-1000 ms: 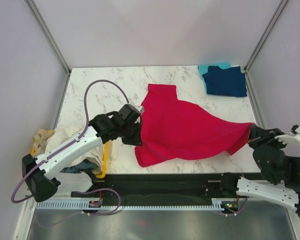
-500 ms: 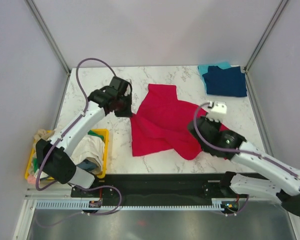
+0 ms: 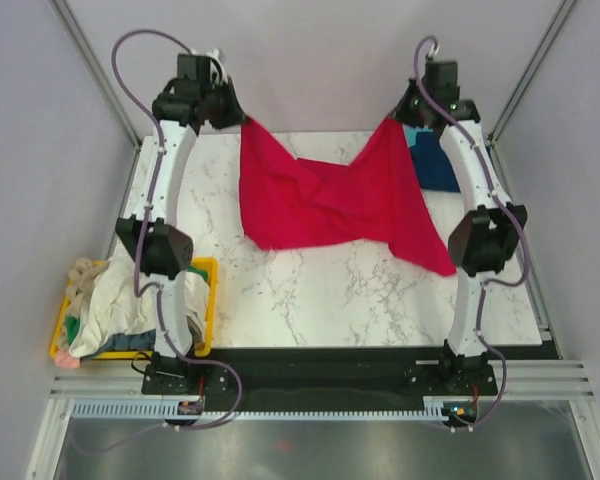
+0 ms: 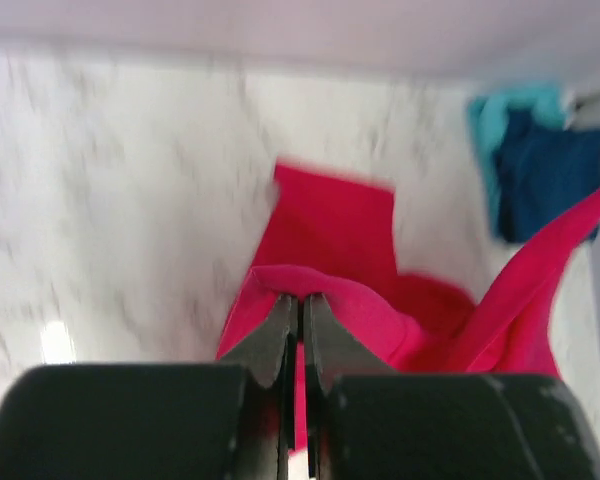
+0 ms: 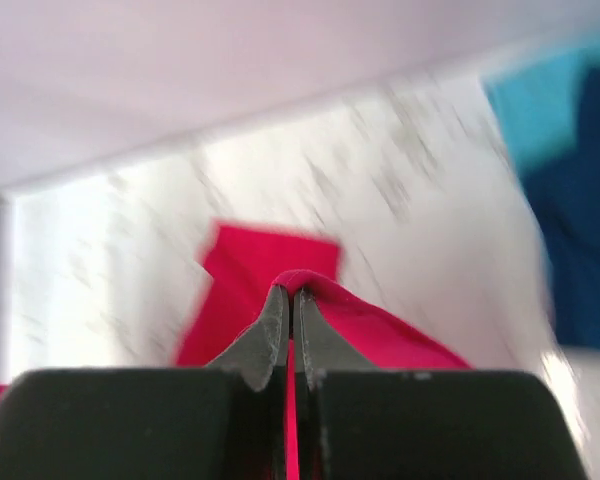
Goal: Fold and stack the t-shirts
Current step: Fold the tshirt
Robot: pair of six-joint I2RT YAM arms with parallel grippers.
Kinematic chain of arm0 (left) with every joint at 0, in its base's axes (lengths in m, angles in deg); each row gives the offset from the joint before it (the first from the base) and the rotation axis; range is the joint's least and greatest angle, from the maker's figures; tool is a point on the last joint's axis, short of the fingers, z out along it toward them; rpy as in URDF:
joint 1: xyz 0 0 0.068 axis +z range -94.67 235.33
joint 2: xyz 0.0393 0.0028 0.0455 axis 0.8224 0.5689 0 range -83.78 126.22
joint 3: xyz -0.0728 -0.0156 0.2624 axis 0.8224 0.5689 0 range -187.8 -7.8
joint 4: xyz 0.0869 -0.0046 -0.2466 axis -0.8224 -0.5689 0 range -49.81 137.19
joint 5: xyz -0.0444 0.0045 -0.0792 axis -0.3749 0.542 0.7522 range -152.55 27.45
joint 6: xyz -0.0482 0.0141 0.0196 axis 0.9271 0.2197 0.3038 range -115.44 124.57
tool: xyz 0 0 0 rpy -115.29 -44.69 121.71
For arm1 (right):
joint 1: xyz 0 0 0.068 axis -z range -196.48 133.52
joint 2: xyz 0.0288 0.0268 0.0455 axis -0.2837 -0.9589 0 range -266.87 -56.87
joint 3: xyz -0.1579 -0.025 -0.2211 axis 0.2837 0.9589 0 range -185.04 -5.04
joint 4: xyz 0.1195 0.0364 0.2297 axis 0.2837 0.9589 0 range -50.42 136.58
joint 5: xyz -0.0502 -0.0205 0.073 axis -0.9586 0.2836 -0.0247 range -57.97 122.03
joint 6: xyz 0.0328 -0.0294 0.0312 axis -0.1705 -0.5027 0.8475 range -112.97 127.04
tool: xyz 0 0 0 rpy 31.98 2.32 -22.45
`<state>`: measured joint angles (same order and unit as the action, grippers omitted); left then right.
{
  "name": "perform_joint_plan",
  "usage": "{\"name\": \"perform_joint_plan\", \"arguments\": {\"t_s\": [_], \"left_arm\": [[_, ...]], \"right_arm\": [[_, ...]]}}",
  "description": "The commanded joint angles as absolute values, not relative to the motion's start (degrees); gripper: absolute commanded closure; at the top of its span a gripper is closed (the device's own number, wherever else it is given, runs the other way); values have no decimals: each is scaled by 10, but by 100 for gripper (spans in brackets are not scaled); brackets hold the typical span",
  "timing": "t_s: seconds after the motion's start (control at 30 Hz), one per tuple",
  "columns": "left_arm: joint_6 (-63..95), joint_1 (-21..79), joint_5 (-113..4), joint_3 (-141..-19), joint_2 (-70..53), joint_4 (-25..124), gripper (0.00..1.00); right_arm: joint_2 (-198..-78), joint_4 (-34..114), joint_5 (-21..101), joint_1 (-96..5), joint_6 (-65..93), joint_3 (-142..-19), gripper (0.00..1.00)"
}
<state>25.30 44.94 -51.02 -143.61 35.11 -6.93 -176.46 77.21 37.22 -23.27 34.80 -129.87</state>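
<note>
While both arms are stretching high toward the far wall, the left gripper (image 4: pixel 299 300) and the right gripper (image 5: pixel 291 292) are each pinching an upper corner of the crimson t-shirt (image 3: pixel 320 200), jaws pressed together on the cloth. It is hanging between them, sagging in the middle above the marble table (image 3: pixel 310 300). At the far right corner, the navy t-shirt (image 4: pixel 545 175) is lying on the teal t-shirt (image 4: pixel 490 120).

From high up behind the arm bases, the top camera looks down over the whole counter (image 3: pixel 310 300). Each wrist camera sits tight behind its own hand, the left hand (image 4: pixel 300 298) and the right hand (image 5: pixel 291 292), looking out past it and downward. All three share the red t-shirt (image 3: pixel 320 200) between the hands and the navy t-shirt (image 3: pixel 430 172) on the right hand's side.
</note>
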Motion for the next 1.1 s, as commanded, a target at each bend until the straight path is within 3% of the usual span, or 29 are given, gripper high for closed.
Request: {"name": "perform_joint_plan", "arguments": {"t_s": [0.0, 0.03, 0.07, 0.1, 0.17, 0.23, 0.4, 0.57, 0.67, 0.8, 1.07], "left_arm": [[272, 503, -421, -1685, 382, -2, 98], [273, 506, -424, -1633, 355, 48, 98], [258, 506, -450, -1588, 321, 94, 98], [251, 505, -453, -1537, 232, 205, 98], [215, 503, -443, -1400, 148, 291, 98], [184, 495, -458, -1320, 57, 356, 98], [170, 495, -432, -1186, -39, 357, 98], [179, 495, -421, -947, -118, 357, 98], [215, 495, -423, -775, -149, 354, 98], [277, 495, -425, -660, -167, 298, 98], [295, 495, -401, -578, -240, 189, 98]], "right_arm": [[-1854, 787, 533, -171, 410, -1678, 100], [-1842, 745, 558, -148, 433, -1679, 100], [-1769, 633, 601, -113, 453, -1575, 100], [-1718, 578, 604, -101, 458, -1499, 100], [-1566, 464, 582, -74, 424, -1302, 100], [-1460, 429, 566, -59, 366, -1182, 100], [-1367, 427, 535, -47, 328, -1019, 100], [-1336, 422, 545, -46, 330, -820, 100], [-1305, 439, 460, -46, 347, -690, 100], [-1249, 439, 443, -42, 373, -525, 100], [-1115, 531, 423, -42, 404, -421, 100]]}}
